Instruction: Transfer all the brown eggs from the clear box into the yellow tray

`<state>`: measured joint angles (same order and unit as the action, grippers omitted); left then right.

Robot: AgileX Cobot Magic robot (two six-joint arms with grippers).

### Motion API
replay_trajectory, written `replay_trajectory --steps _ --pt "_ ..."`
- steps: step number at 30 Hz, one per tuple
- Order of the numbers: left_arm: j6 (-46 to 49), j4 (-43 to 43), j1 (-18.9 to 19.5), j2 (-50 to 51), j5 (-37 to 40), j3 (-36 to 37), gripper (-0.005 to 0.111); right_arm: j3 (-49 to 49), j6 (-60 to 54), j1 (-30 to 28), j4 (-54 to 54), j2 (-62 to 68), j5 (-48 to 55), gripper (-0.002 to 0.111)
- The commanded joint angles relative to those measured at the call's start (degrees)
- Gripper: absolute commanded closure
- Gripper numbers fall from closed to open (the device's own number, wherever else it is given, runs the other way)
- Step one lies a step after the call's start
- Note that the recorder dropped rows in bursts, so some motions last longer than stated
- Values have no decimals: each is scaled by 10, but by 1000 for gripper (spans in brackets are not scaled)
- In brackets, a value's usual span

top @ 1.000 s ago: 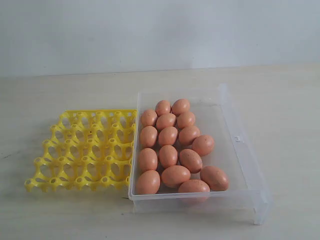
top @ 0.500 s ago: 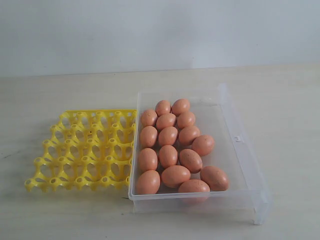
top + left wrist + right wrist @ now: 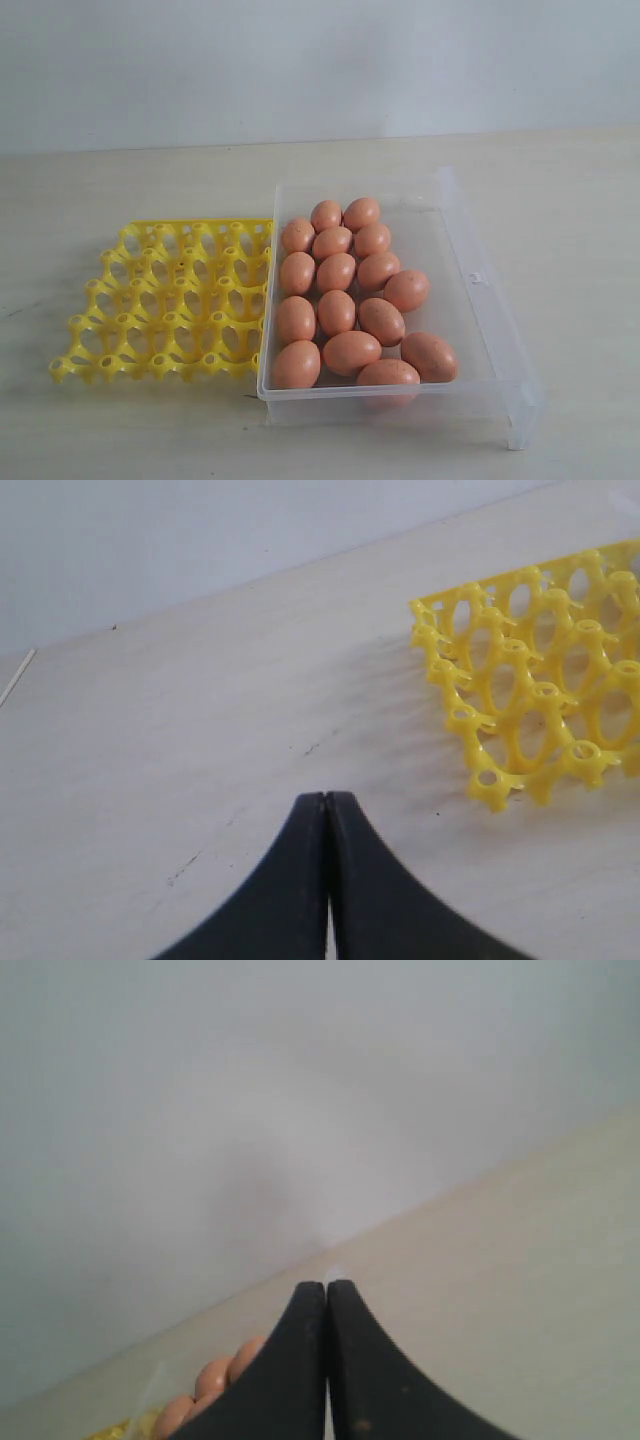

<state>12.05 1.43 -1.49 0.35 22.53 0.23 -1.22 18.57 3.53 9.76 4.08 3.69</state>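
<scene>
Centre-right of the exterior view: large shallow clear plastic box (image 3: 452, 262), open-topped, set right against the right edge of a bright yellow lattice egg tray (image 3: 170, 300) at centre left; actual contact not certain. Holds about sixteen small oval orange-brown eggs (image 3: 336, 312), some finely speckled, packed in loose rows across the box's left and middle, a strip along the right bare. Nothing yet in the tray cups, so task judged at its very start. Shells likely light, rigid but brittle, smooth and rounded: apt to slip or roll out of a pinch, apt to crack under a hard squeeze. Best taken one at a time across the short waist, pads on opposite sides, gentle closing force. Suggest starting with the looser ones at lower right of the cluster, with more room around for fingers; tight rows toward upper left harder to reach into. Left gripper (image 3: 326, 800): black fingers pressed together, nothing between, over bare table near a tray corner. Right gripper (image 3: 326, 1285): fingers likewise together and empty, aimed toward the wall, a few eggs glimpsed past them. Neither seen in the exterior view. Need to part before any pick. Pale matt tabletop (image 3: 120, 180), flat, faintly scuffed. Plain light grey wall (image 3: 300, 60) across the upper frame. Soft, even light, faint shadows.
</scene>
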Motion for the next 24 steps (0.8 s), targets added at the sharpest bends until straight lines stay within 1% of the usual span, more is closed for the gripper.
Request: replay_trajectory --steps 1,3,4,5,6,7,8,9,10,13,17,18,21,24 --pt "-3 0 -3 -3 -3 -2 107 -83 24 -2 -38 113 44 108" --pt "-3 0 -3 -3 -3 -2 107 -132 21 -2 -75 177 80 108" --pt "-3 0 -3 -3 -3 -2 107 -179 10 7 -98 247 121 108" --pt "-3 0 -3 -3 -3 -2 107 -208 3 20 -98 283 140 108" --pt "-3 0 -3 -3 -3 -2 107 -271 -37 56 -98 348 171 108" --pt "-3 0 -3 -3 -3 -2 107 -304 -75 81 -98 384 188 108" --pt "-3 0 -3 -3 -3 -2 107 -362 -149 131 -98 452 224 108" --pt "-3 0 -3 -3 -3 -2 107 -394 -186 152 -101 490 247 108" --pt "-3 0 -3 -3 -3 -2 107 -445 -254 185 -105 565 286 108" --pt "-3 0 -3 -3 -3 -2 107 -513 -356 224 -119 667 327 108" --pt "-3 0 -3 -3 -3 -2 107 -588 -405 265 -141 769 364 108" --pt "-3 0 -3 -3 -3 -2 107 -603 -432 273 -151 791 368 108" --pt "-3 0 -3 -3 -3 -2 107 -638 -505 291 -169 849 368 108" --pt "-3 0 -3 -3 -3 -2 107 -665 -529 305 -190 888 369 108"
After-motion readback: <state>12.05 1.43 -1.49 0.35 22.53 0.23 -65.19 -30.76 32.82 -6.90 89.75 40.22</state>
